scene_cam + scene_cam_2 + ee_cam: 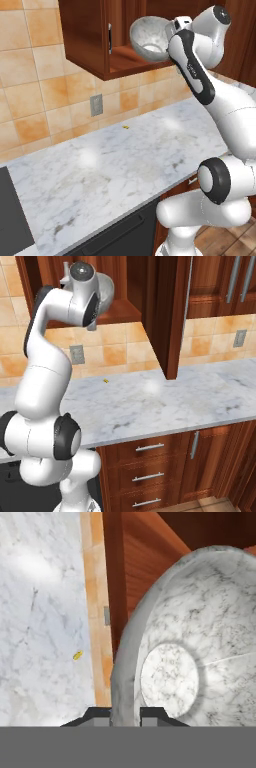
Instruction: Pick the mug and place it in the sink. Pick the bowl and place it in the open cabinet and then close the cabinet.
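Observation:
The grey speckled bowl [149, 36] hangs tilted on its side at the mouth of the open dark red-brown cabinet [85, 35], just above its bottom shelf [131, 61]. My gripper [169, 39] is shut on the bowl's right rim. In the hand view the bowl [200, 637] fills the right side, and its rim runs down between my two fingertips [101, 715], with the gripper [125, 714] clamped on it. From the right, the bowl [106, 290] peeks out behind my hand. The mug and the sink are out of view.
The cabinet's open door [172, 316] swings out over the marble counter [125, 160]. A wall outlet [96, 105] and a small yellow speck [125, 127] lie below the cabinet. A dark flat panel [10, 215] sits at the counter's left end. Drawers [150, 461] are underneath.

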